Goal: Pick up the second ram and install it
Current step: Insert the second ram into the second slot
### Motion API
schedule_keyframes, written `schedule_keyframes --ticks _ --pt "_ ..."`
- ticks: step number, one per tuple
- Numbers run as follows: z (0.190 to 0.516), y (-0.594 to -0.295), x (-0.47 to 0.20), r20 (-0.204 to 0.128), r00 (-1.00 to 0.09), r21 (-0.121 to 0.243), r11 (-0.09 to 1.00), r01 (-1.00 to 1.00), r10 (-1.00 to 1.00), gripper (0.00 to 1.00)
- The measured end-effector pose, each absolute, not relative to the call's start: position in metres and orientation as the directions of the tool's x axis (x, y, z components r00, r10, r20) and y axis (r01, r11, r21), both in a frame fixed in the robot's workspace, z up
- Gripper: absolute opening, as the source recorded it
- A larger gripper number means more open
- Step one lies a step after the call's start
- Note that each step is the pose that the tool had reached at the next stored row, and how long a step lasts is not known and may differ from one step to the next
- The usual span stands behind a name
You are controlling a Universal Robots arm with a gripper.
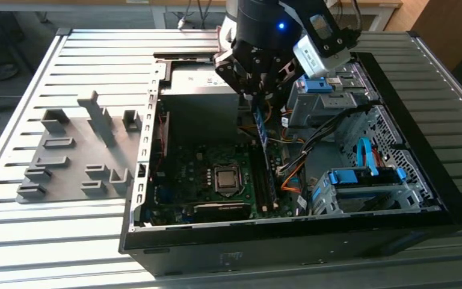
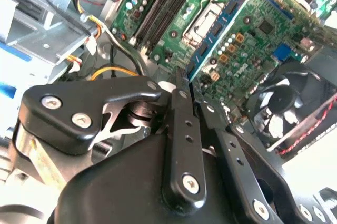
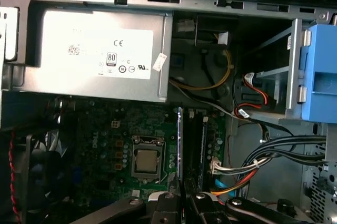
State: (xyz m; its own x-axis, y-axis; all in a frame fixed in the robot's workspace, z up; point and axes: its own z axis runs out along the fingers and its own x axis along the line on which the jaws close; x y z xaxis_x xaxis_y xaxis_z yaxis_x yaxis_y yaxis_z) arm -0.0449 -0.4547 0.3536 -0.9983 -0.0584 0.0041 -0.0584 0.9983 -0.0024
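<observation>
While edge-on above the motherboard [image 3: 105,145], the second ram [image 3: 179,145] sits pinched in the tool [image 3: 184,195].

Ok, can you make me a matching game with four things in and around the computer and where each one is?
Things:
1. second ram
2. gray rack
3. processor socket
4. blue drive clips

Places:
A. on the slatted table, outside the case, at the exterior view's left
B. held on edge by the gripper, over the memory slots
C. flat in the middle of the green board
D. in the metal bay at the exterior view's right

Pairs: 1-B, 2-A, 3-C, 4-D
</observation>
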Motion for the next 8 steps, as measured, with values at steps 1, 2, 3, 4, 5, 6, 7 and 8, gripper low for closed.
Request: schedule_keyframes --ticks 1,2,3,4,5,6,7,8 --pt "0.3522 -0.4567 -0.0449 0.004 -0.998 -0.002 0.998 -0.058 -0.058 0.14" --pt "0.3514 -0.4583 -0.0448 0.004 -0.998 -0.002 0.998 -0.057 -0.057 0.14" --pt "0.3507 -0.4599 -0.0448 0.004 -0.998 -0.002 0.998 -0.055 -0.055 0.14" --pt "0.3498 -0.461 -0.0448 0.004 -0.999 -0.002 0.999 -0.054 -0.054 0.14" --pt "0.3486 -0.4619 -0.0449 0.004 -0.999 -0.002 0.999 -0.051 -0.051 0.14" --pt "0.3471 -0.4625 -0.0448 0.004 -0.999 -0.002 0.999 -0.049 -0.049 0.14" --pt "0.3454 -0.4628 -0.0445 0.004 -0.999 -0.002 0.999 -0.046 -0.046 0.14" --pt "0.3436 -0.4632 -0.0443 0.004 -0.999 -0.002 0.999 -0.043 -0.043 0.14"
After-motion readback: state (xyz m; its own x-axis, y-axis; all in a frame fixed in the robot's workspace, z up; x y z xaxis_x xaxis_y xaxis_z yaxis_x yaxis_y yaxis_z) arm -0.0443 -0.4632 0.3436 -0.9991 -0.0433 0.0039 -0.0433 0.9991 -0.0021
